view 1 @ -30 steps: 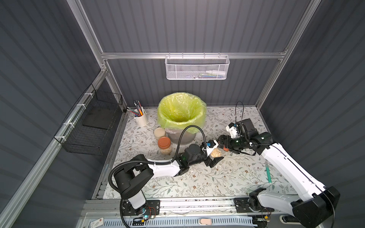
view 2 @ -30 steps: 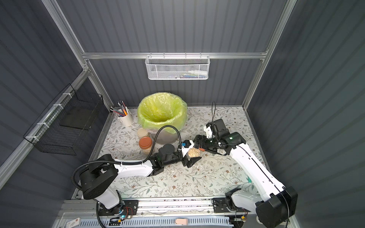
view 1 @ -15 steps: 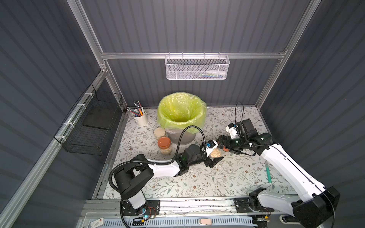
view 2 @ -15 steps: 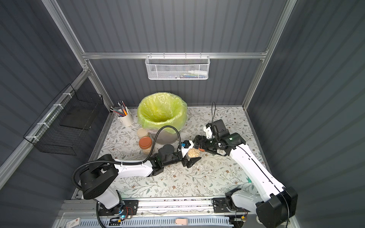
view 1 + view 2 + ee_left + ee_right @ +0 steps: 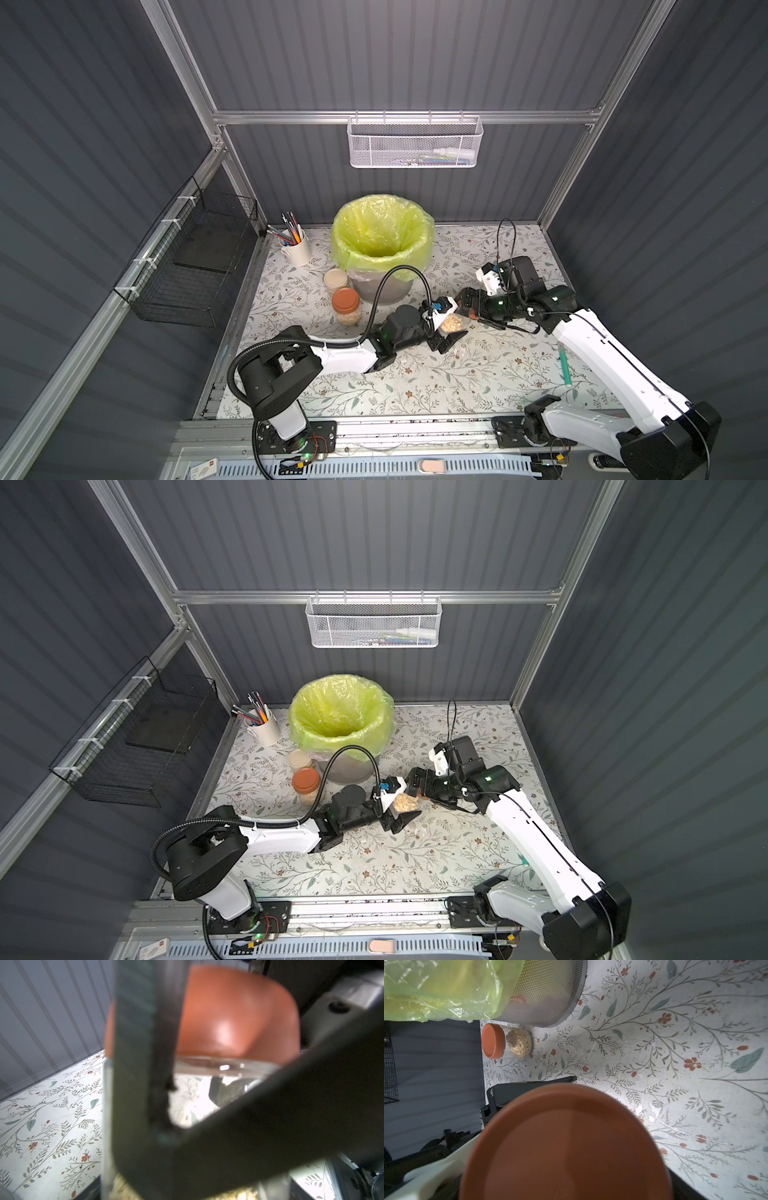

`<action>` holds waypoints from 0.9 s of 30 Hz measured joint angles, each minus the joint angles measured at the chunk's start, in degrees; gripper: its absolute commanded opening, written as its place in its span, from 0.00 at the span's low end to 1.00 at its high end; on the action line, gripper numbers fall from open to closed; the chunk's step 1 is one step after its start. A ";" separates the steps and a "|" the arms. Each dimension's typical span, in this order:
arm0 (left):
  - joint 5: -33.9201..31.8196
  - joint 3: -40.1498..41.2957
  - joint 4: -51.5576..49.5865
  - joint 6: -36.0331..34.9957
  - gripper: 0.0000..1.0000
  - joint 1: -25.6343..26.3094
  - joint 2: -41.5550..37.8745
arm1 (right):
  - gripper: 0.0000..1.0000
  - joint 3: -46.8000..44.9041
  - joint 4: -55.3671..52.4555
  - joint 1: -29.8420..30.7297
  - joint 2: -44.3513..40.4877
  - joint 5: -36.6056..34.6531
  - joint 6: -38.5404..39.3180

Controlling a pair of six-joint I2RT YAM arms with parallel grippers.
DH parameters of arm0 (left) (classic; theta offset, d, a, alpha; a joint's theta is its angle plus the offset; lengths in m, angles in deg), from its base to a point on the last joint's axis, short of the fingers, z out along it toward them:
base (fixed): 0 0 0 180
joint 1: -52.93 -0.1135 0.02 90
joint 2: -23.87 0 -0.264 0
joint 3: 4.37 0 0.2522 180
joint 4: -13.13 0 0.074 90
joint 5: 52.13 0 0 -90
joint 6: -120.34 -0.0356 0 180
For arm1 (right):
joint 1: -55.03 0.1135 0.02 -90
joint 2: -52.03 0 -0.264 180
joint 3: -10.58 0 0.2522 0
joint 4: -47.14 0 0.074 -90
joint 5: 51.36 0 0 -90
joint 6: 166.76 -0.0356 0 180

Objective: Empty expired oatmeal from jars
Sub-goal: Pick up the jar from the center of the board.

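A glass jar [image 5: 451,323] holding oatmeal [image 5: 452,321] is tilted, lid end up, low over the table, and my left gripper [image 5: 445,330] is shut on its glass body. In the left wrist view a dark finger [image 5: 135,1043] crosses the glass below the terracotta lid [image 5: 239,1012]. My right gripper [image 5: 468,306] faces that lid end on, with its jaws on either side of it. The lid [image 5: 566,1147] fills the lower middle of the right wrist view and hides the fingers. Two more jars stand left of the bin, one terracotta-lidded [image 5: 346,306] [image 5: 506,1044] and one cream-lidded [image 5: 336,279].
The grey mesh bin with a yellow-green bag [image 5: 382,249] [image 5: 546,991] stands behind the jars. A white pen cup [image 5: 296,249] sits at the back left. A green pen [image 5: 564,368] lies beside the right arm. Loose flakes [image 5: 459,353] dot the table by the left gripper.
Both arms and the held jar stay where they were. Any change at the right jaws is too small to make out.
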 measured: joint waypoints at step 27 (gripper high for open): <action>-4.83 1.40 -1.95 -8.02 0.41 0.20 -3.50 | 0.99 -7.56 -1.81 0.04 -15.74 0.96 -7.50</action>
